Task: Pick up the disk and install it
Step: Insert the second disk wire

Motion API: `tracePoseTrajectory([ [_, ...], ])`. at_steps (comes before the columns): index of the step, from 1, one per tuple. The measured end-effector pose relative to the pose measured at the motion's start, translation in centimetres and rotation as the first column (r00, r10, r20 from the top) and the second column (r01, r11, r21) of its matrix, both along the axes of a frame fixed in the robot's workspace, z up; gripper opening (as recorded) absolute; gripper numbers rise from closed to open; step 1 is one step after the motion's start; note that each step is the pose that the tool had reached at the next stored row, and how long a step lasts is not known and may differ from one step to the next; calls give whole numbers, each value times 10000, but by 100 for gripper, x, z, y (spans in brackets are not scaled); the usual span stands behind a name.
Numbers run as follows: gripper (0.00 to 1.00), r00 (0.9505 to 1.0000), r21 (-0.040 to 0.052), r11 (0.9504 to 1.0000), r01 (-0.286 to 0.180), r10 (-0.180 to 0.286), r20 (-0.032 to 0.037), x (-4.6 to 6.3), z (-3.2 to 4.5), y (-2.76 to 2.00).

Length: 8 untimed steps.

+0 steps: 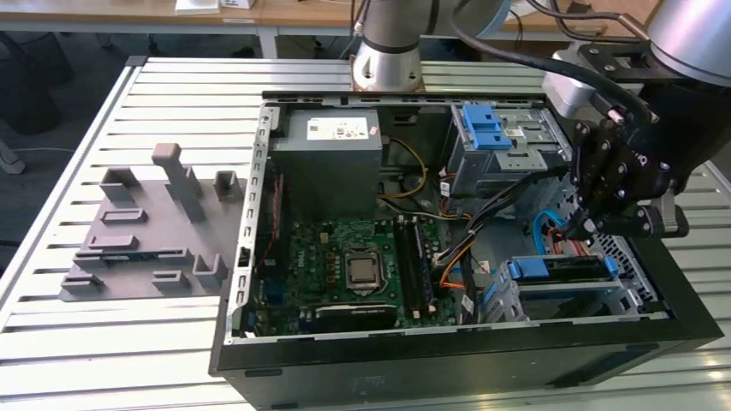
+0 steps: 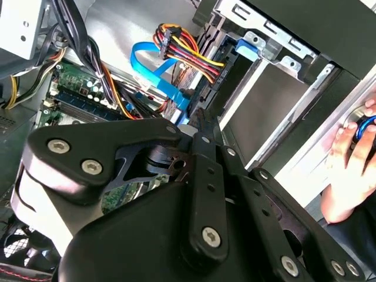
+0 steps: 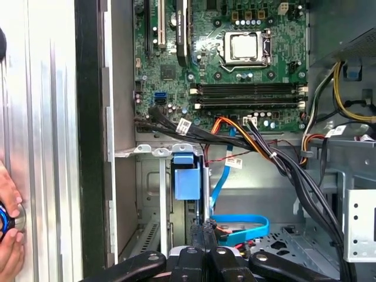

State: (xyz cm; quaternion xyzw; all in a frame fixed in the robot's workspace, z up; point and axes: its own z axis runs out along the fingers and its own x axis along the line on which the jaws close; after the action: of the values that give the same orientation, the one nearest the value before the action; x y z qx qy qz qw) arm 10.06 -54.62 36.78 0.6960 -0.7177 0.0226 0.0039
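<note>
The disk (image 1: 566,271) stands on edge in the lower drive bay at the exterior view's right of the open computer case (image 1: 457,364), a blue rail showing along its edge. In the first wrist view its blue end piece (image 3: 187,179) sits in the bay just ahead of my fingertips. My black gripper (image 1: 574,229) hangs close above the disk, fingers pressed together with nothing visible between them. The shut gripper also appears in both wrist views (image 3: 202,230) (image 2: 198,117), pointing into the bay.
Bundled cables and a blue ribbon cable (image 3: 244,226) run beside the bay. The motherboard (image 1: 342,257), a grey power supply (image 1: 329,158) and an upper cage with a blue latch (image 1: 485,128) fill the case. A grey fixture (image 1: 143,231) lies on the table. A person's hand (image 2: 352,158) rests outside the case.
</note>
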Motion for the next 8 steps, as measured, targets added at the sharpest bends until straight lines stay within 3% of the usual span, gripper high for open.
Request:
tracePoseTrajectory([
  [8,11,10000,-3,10000,0,0,0,0,4,47],
])
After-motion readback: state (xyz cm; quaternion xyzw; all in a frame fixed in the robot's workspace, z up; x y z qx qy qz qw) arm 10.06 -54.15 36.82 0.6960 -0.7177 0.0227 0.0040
